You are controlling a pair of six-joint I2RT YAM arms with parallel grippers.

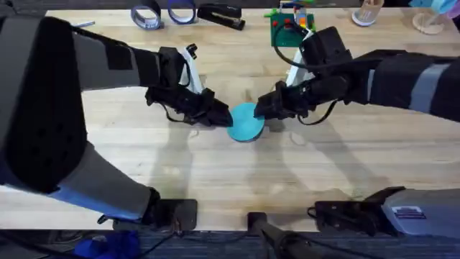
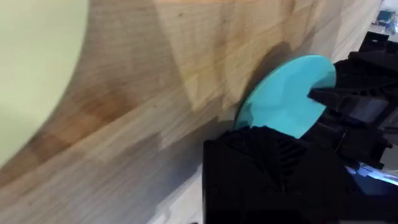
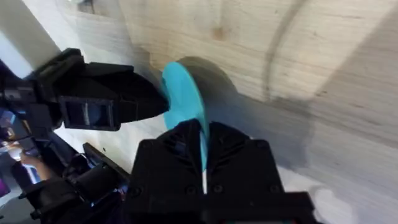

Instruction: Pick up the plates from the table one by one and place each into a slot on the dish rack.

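Even bright light, soft shadows on the table [image 1: 215, 173], near arms dark and blurred

A pale yellow plate [image 2: 34, 74] is blurred and cut off by the frame's edge.

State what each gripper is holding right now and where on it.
Both hold the turquoise plate by opposite rim edges: the left gripper on its left edge, the right gripper clamped over its right edge.
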